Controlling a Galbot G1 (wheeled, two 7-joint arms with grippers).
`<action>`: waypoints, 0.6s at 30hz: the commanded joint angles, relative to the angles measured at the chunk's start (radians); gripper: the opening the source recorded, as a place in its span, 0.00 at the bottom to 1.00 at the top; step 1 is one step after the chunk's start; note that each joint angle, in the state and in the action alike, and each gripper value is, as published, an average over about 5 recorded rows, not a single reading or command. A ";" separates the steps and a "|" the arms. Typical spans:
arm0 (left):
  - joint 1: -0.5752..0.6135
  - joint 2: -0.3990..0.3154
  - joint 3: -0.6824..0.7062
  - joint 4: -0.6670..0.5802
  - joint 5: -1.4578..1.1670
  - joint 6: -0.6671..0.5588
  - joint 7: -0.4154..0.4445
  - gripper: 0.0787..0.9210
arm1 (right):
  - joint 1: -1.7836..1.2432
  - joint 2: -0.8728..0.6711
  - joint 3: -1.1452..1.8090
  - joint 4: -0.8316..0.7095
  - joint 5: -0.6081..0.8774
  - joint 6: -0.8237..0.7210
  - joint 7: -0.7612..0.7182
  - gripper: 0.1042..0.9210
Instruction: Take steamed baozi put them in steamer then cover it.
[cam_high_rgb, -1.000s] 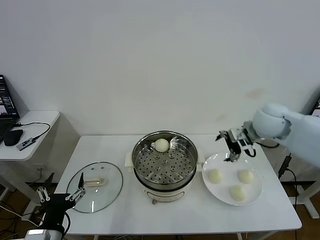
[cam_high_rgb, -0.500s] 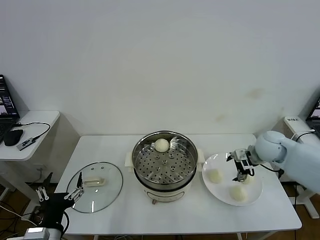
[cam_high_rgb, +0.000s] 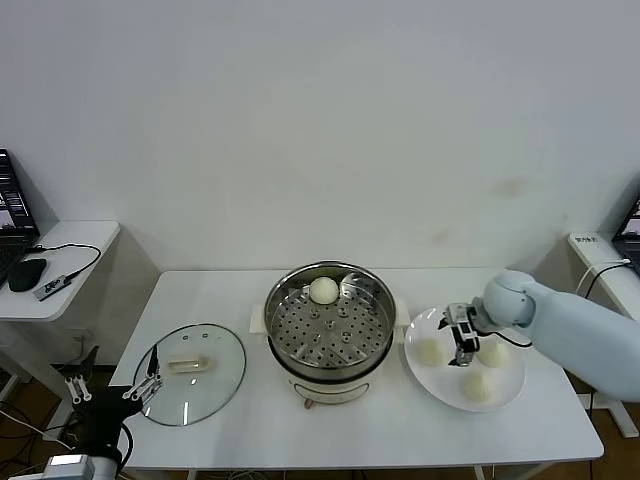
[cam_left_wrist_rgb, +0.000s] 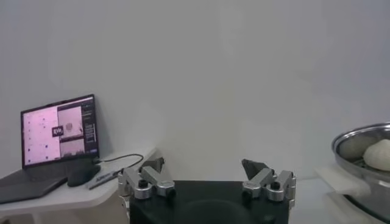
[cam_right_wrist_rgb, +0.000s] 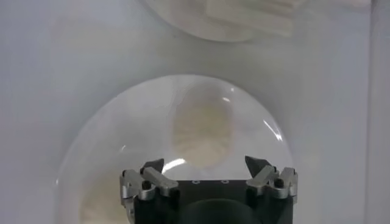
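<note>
The steel steamer (cam_high_rgb: 328, 322) stands mid-table on its white base and holds one baozi (cam_high_rgb: 323, 290) at its back. Three baozi (cam_high_rgb: 430, 352) (cam_high_rgb: 492, 351) (cam_high_rgb: 476, 384) lie on a white plate (cam_high_rgb: 510, 393) to its right. My right gripper (cam_high_rgb: 461, 347) is open and low over the plate, between the left and right buns. In the right wrist view its open tips (cam_right_wrist_rgb: 205, 165) face one baozi (cam_right_wrist_rgb: 202, 131) on the plate (cam_right_wrist_rgb: 91, 137). The glass cover (cam_high_rgb: 190, 372) with its cream handle lies left of the steamer. My left gripper (cam_high_rgb: 112, 390) is open, parked off the table's front left corner.
A side table (cam_high_rgb: 70, 265) at far left carries a laptop, a mouse and a cable; the laptop (cam_left_wrist_rgb: 58, 129) also shows in the left wrist view. The steamer's rim (cam_left_wrist_rgb: 359, 141) with the bun inside shows there too.
My right gripper came down from above the plate's far edge to low over the plate and shifted left between the buns. The left arm shifted slightly.
</note>
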 joint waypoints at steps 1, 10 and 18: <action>-0.004 0.000 -0.001 0.003 0.000 0.001 0.001 0.88 | -0.032 0.085 0.015 -0.071 -0.013 0.005 0.001 0.88; -0.012 -0.004 0.007 0.010 0.001 0.001 0.000 0.88 | -0.037 0.099 0.016 -0.081 -0.034 -0.006 -0.001 0.81; -0.013 -0.003 0.004 0.011 -0.001 0.001 -0.001 0.88 | -0.040 0.099 0.019 -0.087 -0.048 -0.010 -0.018 0.66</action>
